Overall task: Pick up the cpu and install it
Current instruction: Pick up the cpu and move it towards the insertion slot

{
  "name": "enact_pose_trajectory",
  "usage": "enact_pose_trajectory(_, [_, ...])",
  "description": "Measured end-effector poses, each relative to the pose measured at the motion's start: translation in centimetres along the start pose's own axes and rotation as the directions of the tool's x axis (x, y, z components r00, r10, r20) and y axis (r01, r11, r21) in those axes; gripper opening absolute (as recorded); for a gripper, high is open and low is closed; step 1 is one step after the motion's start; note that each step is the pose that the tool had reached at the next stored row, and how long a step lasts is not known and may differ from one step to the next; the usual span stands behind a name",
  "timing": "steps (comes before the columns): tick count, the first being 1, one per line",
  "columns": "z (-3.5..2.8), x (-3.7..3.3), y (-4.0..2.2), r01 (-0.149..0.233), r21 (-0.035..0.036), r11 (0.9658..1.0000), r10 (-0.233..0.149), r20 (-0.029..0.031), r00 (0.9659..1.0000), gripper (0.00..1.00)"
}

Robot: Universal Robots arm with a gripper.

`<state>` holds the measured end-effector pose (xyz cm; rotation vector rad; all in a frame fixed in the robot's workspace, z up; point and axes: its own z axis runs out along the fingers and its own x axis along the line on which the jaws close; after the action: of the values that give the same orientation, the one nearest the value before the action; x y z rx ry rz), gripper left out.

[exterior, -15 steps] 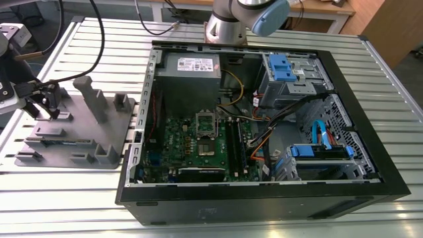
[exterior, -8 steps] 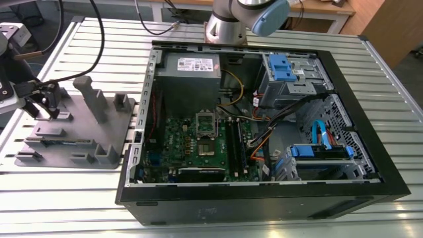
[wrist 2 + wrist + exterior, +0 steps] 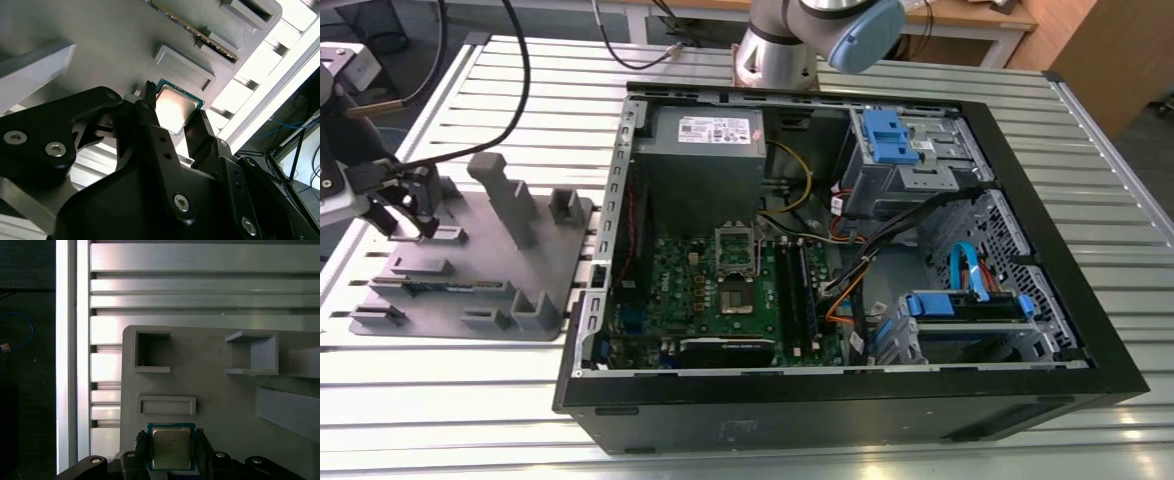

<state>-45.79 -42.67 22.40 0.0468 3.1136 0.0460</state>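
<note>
The cpu (image 3: 171,449), a small square chip with a shiny metal top and a green rim, sits between my gripper's (image 3: 171,436) two black fingers in both wrist views. The fingers (image 3: 150,107) press against two opposite edges of the cpu (image 3: 175,107), just over the grey plastic tray (image 3: 225,405). Whether the chip rests on the tray or hangs a little above it, I cannot tell. In the exterior view my gripper (image 3: 407,215) is low over the tray (image 3: 547,235) at the exterior view's left. The motherboard's metal socket frame (image 3: 736,255) lies inside the computer case.
The open black computer case (image 3: 854,410) fills the middle and right of the slatted metal table (image 3: 454,390). Upright posts and blocks (image 3: 507,195) rise from the tray close to my gripper. Cables, blue drive brackets (image 3: 887,135) and a grey power-supply box (image 3: 700,150) crowd the case.
</note>
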Motion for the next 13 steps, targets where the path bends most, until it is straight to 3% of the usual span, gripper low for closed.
enact_pose_trajectory(13, [-0.77,-0.02,0.03,0.0,-0.0002,1.0,0.0,0.0002,1.0,0.47])
